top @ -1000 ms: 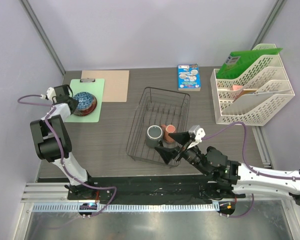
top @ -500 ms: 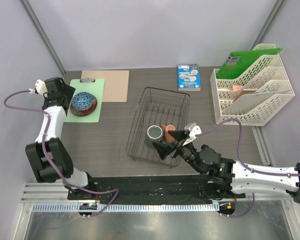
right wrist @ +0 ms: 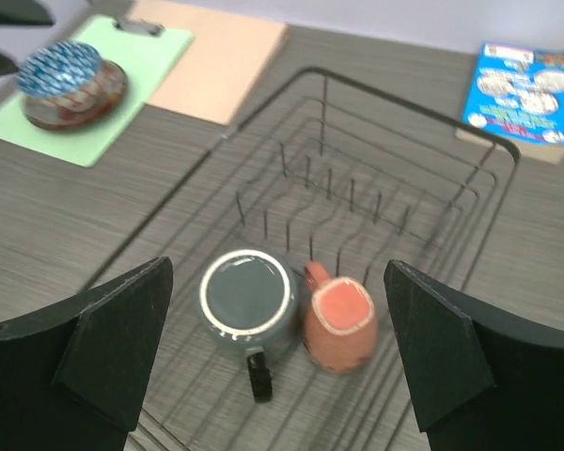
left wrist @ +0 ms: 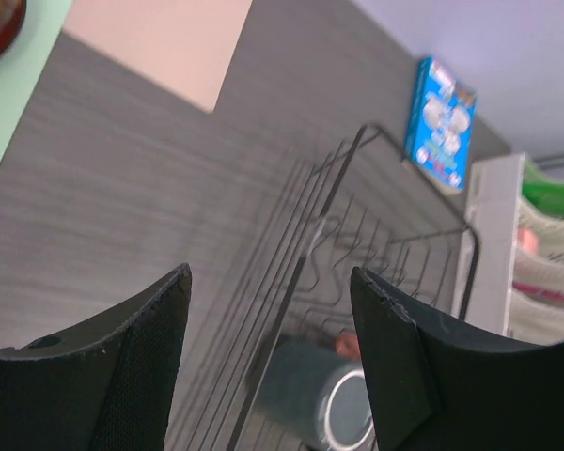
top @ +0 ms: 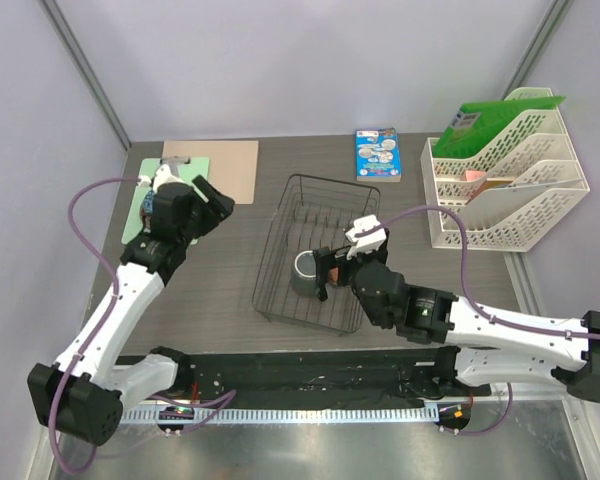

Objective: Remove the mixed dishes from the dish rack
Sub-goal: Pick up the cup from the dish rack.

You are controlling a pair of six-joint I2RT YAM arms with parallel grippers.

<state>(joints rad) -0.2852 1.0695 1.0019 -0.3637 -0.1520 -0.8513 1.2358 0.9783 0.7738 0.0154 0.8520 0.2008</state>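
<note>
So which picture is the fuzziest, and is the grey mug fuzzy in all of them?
Left wrist view is fuzziest: the mug and the near wires of the dish rack are smeared, while the blue box behind is clearer. Right wrist view: mug and cup only a little soft. Top external view: sharp, with even light.

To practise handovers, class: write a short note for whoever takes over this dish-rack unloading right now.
Left tool: open, empty, above the table, left of the dish rack.
Right tool: open, empty, hovering over the rack's near end.
Done: bowl sits on the dark red plate on the green board, outside the rack.
Left: grey-green mug and salmon-pink cup stand side by side in the rack; neither is gripped.
</note>
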